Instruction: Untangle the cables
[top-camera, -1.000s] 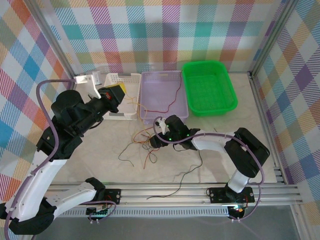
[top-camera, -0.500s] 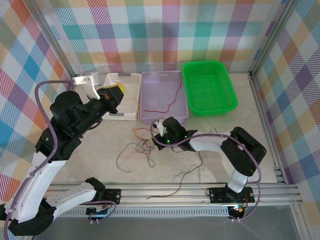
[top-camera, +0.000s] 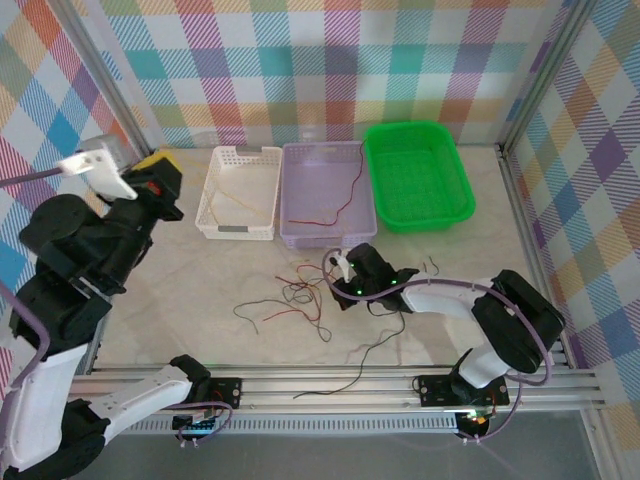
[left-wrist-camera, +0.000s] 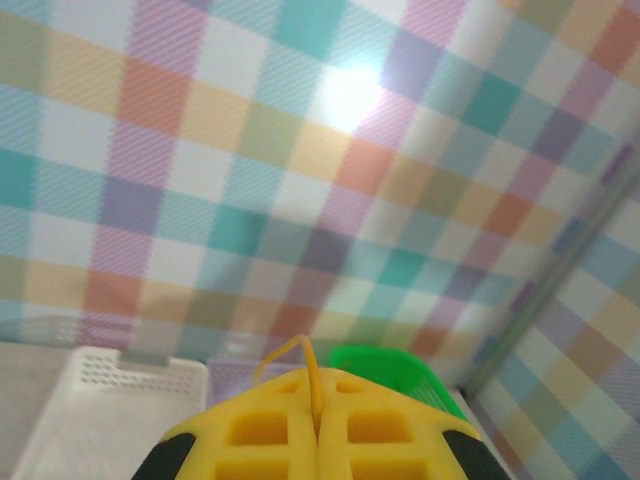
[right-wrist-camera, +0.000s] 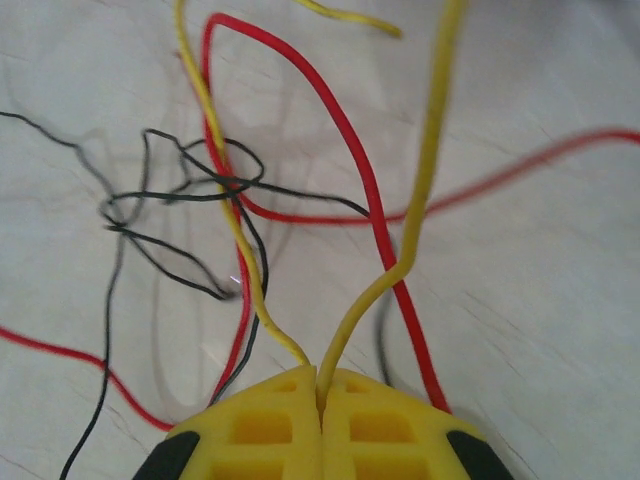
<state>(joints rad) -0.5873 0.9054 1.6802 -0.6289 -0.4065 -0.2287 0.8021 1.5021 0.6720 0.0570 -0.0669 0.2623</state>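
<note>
left gripper (left-wrist-camera: 318, 410) has swung away from the white basket (top-camera: 238, 232), pinching a yellow strand (left-wrist-camera: 312, 375); right gripper (right-wrist-camera: 322, 385) now clamps a yellow cable (right-wrist-camera: 430, 150) in the tangle (top-camera: 300, 295).

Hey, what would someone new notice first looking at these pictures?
A tangle of thin red, black and yellow cables sprawls mid-table. The right gripper sits in it, jaws shut on a yellow cable. Behind stand a white slotted basket, a lavender plastic tray and a green plastic tray.

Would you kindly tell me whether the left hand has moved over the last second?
Yes. The left hand, shut on a yellow cable, has swung left: from over the white basket to clear of its left edge.
</note>
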